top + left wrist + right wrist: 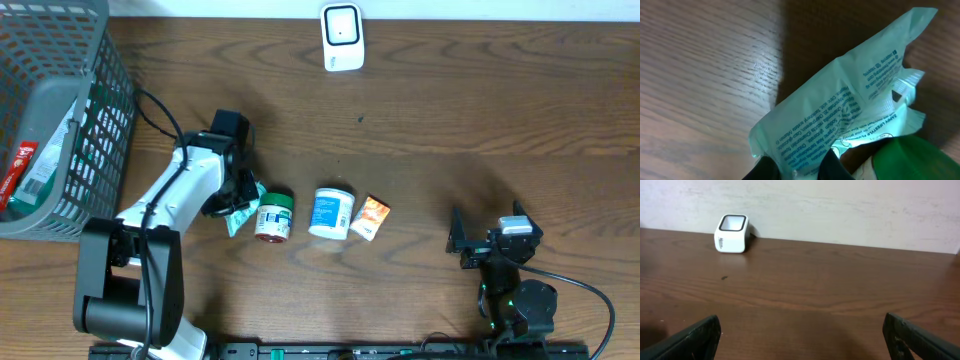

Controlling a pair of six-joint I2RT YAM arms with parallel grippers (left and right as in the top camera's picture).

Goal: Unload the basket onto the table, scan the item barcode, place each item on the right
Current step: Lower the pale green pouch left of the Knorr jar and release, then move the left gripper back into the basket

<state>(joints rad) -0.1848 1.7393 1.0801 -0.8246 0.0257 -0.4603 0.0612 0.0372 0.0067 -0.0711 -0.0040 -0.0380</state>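
Note:
The item in hand is a mint-green plastic packet with blue print. It lies on the table at centre-left. My left gripper is shut on its near edge, with both dark fingertips pinching the film. The packet's barcode does not show in any view. The white scanner stands at the far edge of the table, also visible from the right wrist. My right gripper is open and empty, raised over bare wood at the front right.
A small bottle with a green lid lies against the packet. Beside it are a white tub and an orange sachet. A grey wire basket holding packets stands at the far left.

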